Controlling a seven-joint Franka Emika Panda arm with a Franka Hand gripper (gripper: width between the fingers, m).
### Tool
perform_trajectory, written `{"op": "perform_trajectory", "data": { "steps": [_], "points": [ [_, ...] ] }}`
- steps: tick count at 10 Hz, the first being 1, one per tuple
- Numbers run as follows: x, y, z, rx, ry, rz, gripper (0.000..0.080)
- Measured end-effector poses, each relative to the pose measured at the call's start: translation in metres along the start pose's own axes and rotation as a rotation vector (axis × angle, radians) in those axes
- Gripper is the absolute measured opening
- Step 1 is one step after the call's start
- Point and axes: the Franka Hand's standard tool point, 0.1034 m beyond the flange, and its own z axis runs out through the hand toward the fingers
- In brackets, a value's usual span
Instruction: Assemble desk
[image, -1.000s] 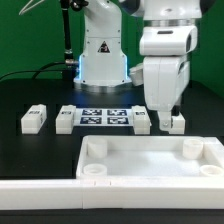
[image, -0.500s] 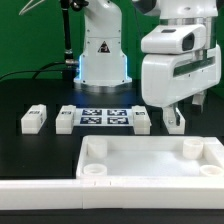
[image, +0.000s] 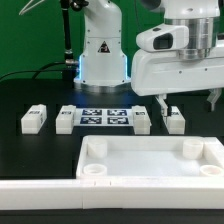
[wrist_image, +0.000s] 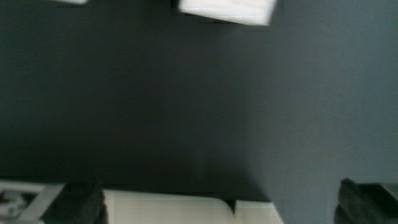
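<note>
The big white desk top (image: 150, 165) is lying at the front of the black tabletop (image: 35, 150), and its round corner holes are all waiting for legs. Four short legs are lying in a row behind it. The leg (image: 174, 121) at the exterior view's right end is sitting alone now. The tool (image: 187, 104) has moved sideways and turned, with its fingers spreading wide and holding nothing. So I think picking up a leg is still to come.
</note>
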Motion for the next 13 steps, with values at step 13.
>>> {"op": "perform_trajectory", "data": {
  "steps": [13],
  "points": [
    [-0.045,0.008,0.024,-0.053,-0.828,0.02,0.0649]
  ]
}}
